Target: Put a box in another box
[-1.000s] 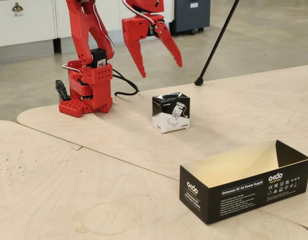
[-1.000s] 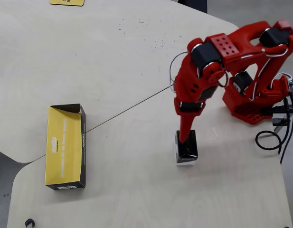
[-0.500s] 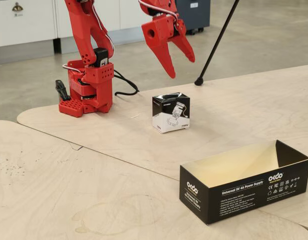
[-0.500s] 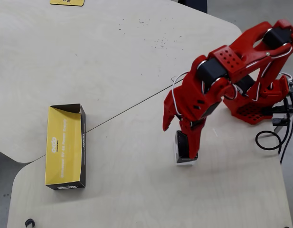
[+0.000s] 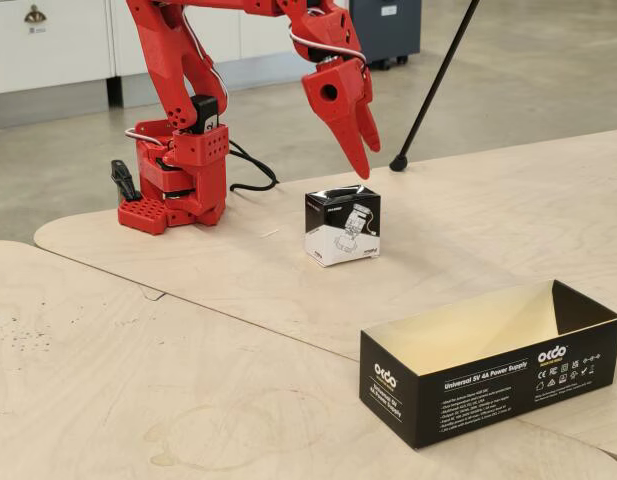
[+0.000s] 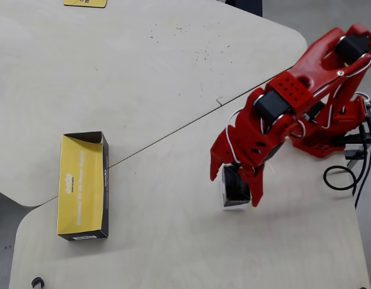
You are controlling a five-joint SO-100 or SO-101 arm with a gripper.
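The small black-and-white box (image 5: 343, 225) stands upright on the plywood table, a little way in front of the arm's base. My red gripper (image 5: 369, 160) hangs just above it, fingers pointing down, not touching it. In the overhead view the gripper (image 6: 236, 189) is open, with one fingertip on each side of the small box (image 6: 235, 194) and nothing held. The long black box (image 5: 488, 385) with white print lies open-topped at the near right. From above, the long box (image 6: 83, 198) shows its yellow inside, far left of the gripper.
The arm's red base (image 5: 173, 180) is clamped at the table's back edge, with black cables (image 6: 341, 177) trailing beside it. A black tripod leg (image 5: 438, 80) slants down to the table's back edge. A seam (image 6: 161, 138) runs between two table panels.
The gripper has swung right and come down over the small box, and its wrist has turned so the open fingers now straddle it. Both boxes have stayed put.
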